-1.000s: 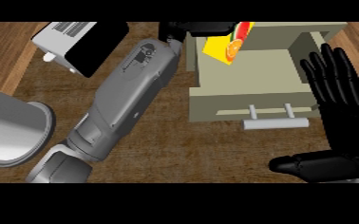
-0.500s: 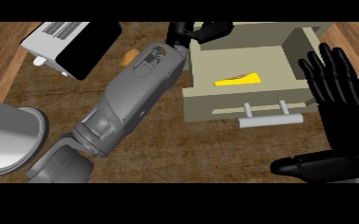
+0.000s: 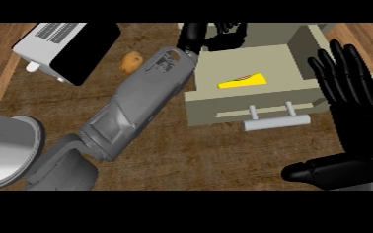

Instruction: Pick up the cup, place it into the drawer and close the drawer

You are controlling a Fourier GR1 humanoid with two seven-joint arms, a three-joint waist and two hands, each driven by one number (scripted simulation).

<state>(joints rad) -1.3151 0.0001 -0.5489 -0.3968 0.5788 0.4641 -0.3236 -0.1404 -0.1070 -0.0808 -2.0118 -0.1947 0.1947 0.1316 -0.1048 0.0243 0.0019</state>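
The yellow cup (image 3: 242, 81) lies on its side inside the open beige drawer (image 3: 218, 109), near its front wall. The drawer's grey handle (image 3: 277, 123) faces the view's lower edge. My left hand (image 3: 212, 34) is at the drawer's far left corner, above its back edge, with relaxed fingers holding nothing and apart from the cup. Its grey forearm (image 3: 138, 103) runs diagonally across the counter. My right hand (image 3: 342, 86) stands open at the right edge beside the drawer's right wall, fingers straight up and thumb low.
A white and black toaster (image 3: 62, 49) sits at the far left. A small brown potato-like thing (image 3: 131, 62) lies between it and my left forearm. A grey round vessel (image 3: 15, 148) shows at the left edge. The wooden counter (image 3: 218, 153) lies below the drawer.
One second ago my left hand held the cup over the drawer. It has let go, the cup now lies in the drawer, and the hand has drawn back toward the far left corner.
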